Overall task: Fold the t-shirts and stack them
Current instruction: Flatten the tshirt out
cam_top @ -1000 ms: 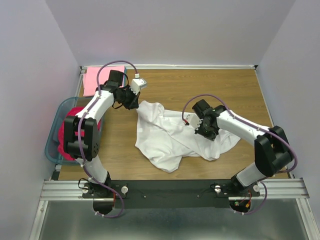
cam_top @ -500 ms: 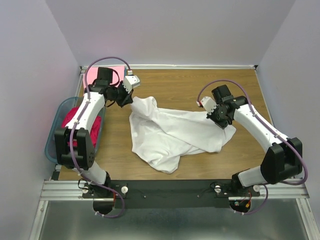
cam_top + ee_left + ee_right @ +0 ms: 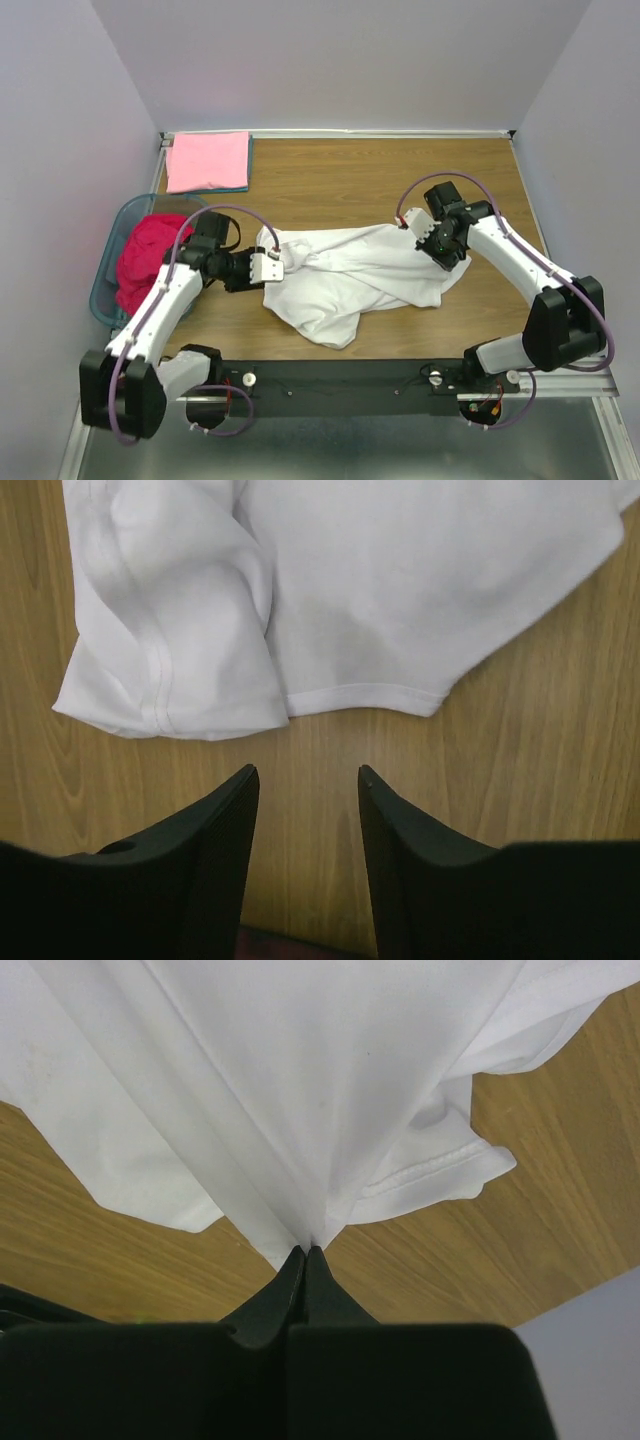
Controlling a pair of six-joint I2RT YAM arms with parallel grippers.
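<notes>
A white t-shirt [image 3: 350, 272] lies crumpled and spread across the middle of the table. My right gripper [image 3: 443, 250] is shut on a pinch of its right edge, and the cloth [image 3: 280, 1080] fans out from the closed fingertips [image 3: 306, 1250]. My left gripper [image 3: 270, 274] hovers low at the shirt's left edge. Its jaws stand open over bare wood [image 3: 307, 772], just short of the hem [image 3: 360, 692], with nothing between them. A folded light pink t-shirt [image 3: 208, 160] lies at the back left corner. A magenta-red t-shirt [image 3: 150, 262] is bunched in the basket.
The teal plastic basket [image 3: 103, 290] stands at the table's left edge, beside my left arm. Purple walls enclose the table on three sides. Bare wood shows behind the white shirt and along the front edge.
My left gripper has let go of the shirt's back-left corner, opened, and swung forward to the shirt's left edge. The shirt has settled lower and wider. The right gripper stays shut on it.
</notes>
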